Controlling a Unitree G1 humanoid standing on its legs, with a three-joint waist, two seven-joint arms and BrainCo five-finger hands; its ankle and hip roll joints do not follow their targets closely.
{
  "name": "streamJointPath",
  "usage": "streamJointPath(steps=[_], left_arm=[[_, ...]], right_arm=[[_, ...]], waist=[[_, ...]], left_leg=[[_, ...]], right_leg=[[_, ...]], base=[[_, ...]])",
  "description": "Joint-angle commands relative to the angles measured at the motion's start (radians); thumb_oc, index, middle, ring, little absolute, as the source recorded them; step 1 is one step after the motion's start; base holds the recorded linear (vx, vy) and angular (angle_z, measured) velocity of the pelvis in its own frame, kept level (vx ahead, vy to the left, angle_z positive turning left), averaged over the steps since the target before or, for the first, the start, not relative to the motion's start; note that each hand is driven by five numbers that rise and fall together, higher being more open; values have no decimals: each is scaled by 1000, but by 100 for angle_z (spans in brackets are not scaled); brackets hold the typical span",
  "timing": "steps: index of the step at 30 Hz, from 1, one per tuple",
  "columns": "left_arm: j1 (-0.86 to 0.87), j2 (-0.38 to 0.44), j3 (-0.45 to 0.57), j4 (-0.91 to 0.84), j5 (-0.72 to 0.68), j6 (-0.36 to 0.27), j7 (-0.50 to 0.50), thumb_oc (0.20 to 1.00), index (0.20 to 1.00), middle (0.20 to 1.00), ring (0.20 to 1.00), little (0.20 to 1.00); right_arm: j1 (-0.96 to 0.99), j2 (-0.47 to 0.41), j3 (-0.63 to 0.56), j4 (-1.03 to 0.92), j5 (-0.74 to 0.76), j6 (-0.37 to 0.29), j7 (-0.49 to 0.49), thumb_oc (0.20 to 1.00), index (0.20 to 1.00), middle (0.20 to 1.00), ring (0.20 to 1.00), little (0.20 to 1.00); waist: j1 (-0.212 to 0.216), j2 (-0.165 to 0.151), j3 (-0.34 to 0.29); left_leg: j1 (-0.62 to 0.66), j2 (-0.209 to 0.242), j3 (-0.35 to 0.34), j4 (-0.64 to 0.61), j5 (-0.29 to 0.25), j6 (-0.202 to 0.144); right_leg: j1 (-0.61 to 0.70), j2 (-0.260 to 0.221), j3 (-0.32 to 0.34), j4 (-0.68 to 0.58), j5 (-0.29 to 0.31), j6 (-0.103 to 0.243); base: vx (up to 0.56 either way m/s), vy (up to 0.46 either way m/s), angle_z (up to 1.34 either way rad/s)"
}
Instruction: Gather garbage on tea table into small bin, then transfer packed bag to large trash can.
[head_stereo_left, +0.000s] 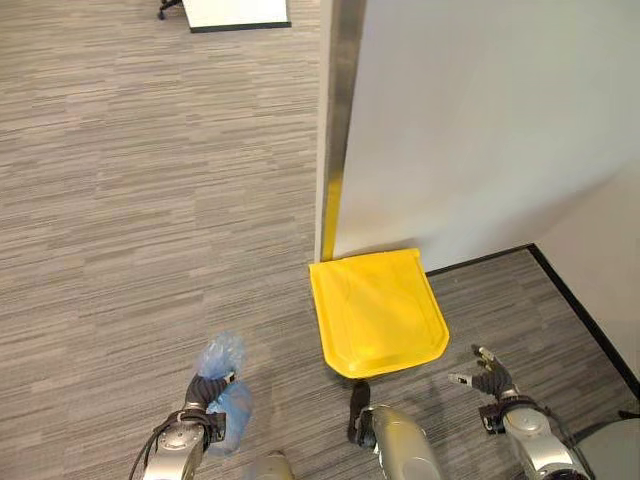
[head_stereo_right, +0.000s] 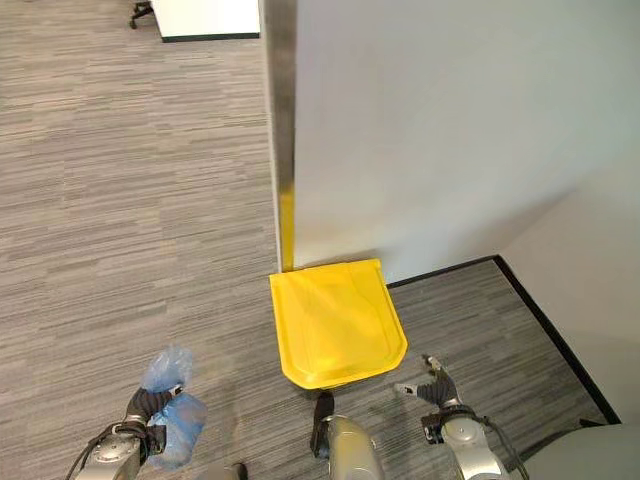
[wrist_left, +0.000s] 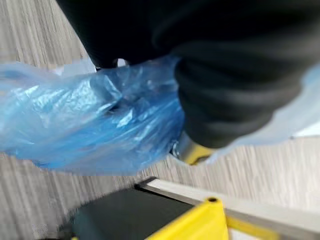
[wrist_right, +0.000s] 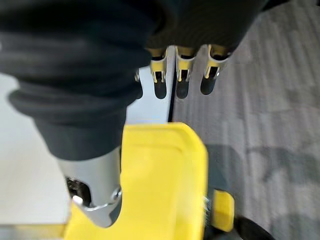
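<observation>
Blue bag (head_stereo_left: 228, 385) in left hand (head_stereo_left: 205, 392)

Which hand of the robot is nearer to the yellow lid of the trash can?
Right. The right hand hangs open just beside the yellow lid's near right corner. The left hand, gripping the blue bag, is farther away on the lid's left.

We find no readable text, label, number or sign here: the yellow bin lid (head_stereo_left: 378, 312) is plain (as is its underside rim in the wrist views), and the grey wall panel (head_stereo_left: 470, 120) directly behind that lid carries no print.
</observation>
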Motion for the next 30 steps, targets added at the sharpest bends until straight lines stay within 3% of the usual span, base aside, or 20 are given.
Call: streamJointPath(steps=[1, 8, 10, 11, 12, 13, 14, 16, 17, 20, 21, 23, 25, 27, 30], left_arm=[[6, 48, 6, -57, -10, -49, -3, 200, 200, 200, 200, 200], [11, 43, 3, -70, -3, -48, -7, 200, 200, 200, 200, 200], [11, 46, 6, -71, -1, -50, -5, 200, 200, 200, 200, 200], [8, 46, 5, -69, 4, -52, -6, 200, 200, 200, 200, 200], [2, 52, -2, -76, -1, -56, -4, 200, 200, 200, 200, 200], [1, 53, -2, -76, -1, -56, -4, 200, 200, 200, 200, 200], [-4, 63, -9, -80, -10, -54, -2, 200, 200, 200, 200, 200], [-8, 78, -8, -69, -18, -47, 0, 200, 200, 200, 200, 200], [-2, 82, -4, -67, -19, -43, 5, 200, 200, 200, 200, 200], [15, 80, 2, -78, -37, -44, 12, 200, 200, 200, 200, 200], [16, 80, 2, -78, -37, -44, 12, 200, 200, 200, 200, 200], [12, 69, 1, -68, -44, -46, 14, 200, 200, 200, 200, 200], [11, 68, -2, -69, -44, -46, 11, 200, 200, 200, 200, 200], [-8, 52, -16, -71, -48, -46, 5, 200, 200, 200, 200, 200], [-12, 39, -23, -58, -36, -45, -4, 200, 200, 200, 200, 200]], right_arm=[[-25, 1, 48, -4, -9, -26, -3, 1000, 1000, 1000, 1000, 1000], [-30, 0, 63, -6, -26, -25, 6, 1000, 1000, 1000, 1000, 1000], [-30, 6, 67, -4, -39, -20, 10, 1000, 1000, 1000, 1000, 1000], [-27, 11, 67, -6, -47, -17, 18, 1000, 1000, 1000, 1000, 1000], [-24, 17, 69, -1, -45, -18, 24, 1000, 1000, 1000, 1000, 1000], [-25, 18, 69, -1, -45, -18, 24, 1000, 1000, 1000, 1000, 1000], [-23, 23, 76, 19, -36, -20, 22, 1000, 1000, 1000, 1000, 1000], [-28, 21, 77, 20, -20, -26, 21, 1000, 1000, 1000, 1000, 1000], [-26, 23, 75, 21, -17, -26, 19, 1000, 1000, 1000, 1000, 1000], [-27, 22, 73, 16, -13, -27, 13, 1000, 1000, 1000, 1000, 1000], [-26, 22, 74, 16, -13, -27, 13, 1000, 1000, 1000, 1000, 1000], [-24, 14, 72, 6, -11, -33, 7, 1000, 1000, 1000, 1000, 1000], [-21, 7, 69, 2, -6, -34, 6, 1000, 1000, 1000, 1000, 1000], [-5, -11, 55, 10, -1, -36, -2, 1000, 1000, 1000, 1000, 1000], [-9, -18, 49, 18, 6, -38, -4, 1000, 1000, 1000, 1000, 1000]], waist=[[-2, -16, -47], [7, -34, -42], [15, -51, -16], [12, -51, 11], [5, -44, 35], [4, -50, 33], [24, -33, 53], [47, -6, 42], [54, -2, 34], [68, -10, 6], [68, -10, 4], [54, -14, -19], [50, -15, -22], [26, -13, -34], [25, -8, -33]], left_leg=[[91, -119, 47, 15, -137, 72], [91, -134, 58, 50, -148, 86], [94, -154, 64, 54, -144, 95], [93, -160, 65, 55, -135, 101], [74, -158, 59, 54, -112, 106], [71, -164, 58, 51, -107, 106], [19, -151, 60, 71, -84, 112], [-45, -115, 53, 66, -33, 107], [-54, -108, 53, 60, -23, 100], [-58, -83, 40, 37, -6, 70], [-58, -82, 40, 35, -6, 69], [-46, -43, 36, 3, 17, 36], [-45, -31, 36, 4, 20, 27], [-63, 29, 109, 42, 40, 12], [-81, 16, 137, 80, 51, 18]], right_leg=[[26, -23, 31, -363, 173, 138], [39, -13, 44, -378, 189, 145], [44, -22, 51, -368, 207, 167], [36, -29, 99, -334, 246, 208], [12, -25, 186, -277, 233, 215], [8, -30, 188, -277, 235, 216], [22, -26, 197, -182, 137, 169], [37, -39, 206, -6, 28, 122], [67, -40, 218, -9, 4, 118], [112, -24, 238, -84, -32, 110], [112, -24, 238, -84, -32, 110], [154, 20, 252, -178, -36, 101], [175, 23, 235, -213, -30, 96], [224, 17, 183, -281, -42, 77], [268, 25, 171, -326, -40, 65]], base=[[-5, -1, -26], [-38, 5, -6], [-159, 44, -20], [-254, 22, -20], [-222, 3, -15], [-324, -38, 5], [-280, -61, 11], [-273, -163, 4], [-109, -212, -3], [77, -240, -10], [126, -251, -10], [142, -317, 5], [72, -223, 39], [49, -232, 74], [24, -117, 87]])
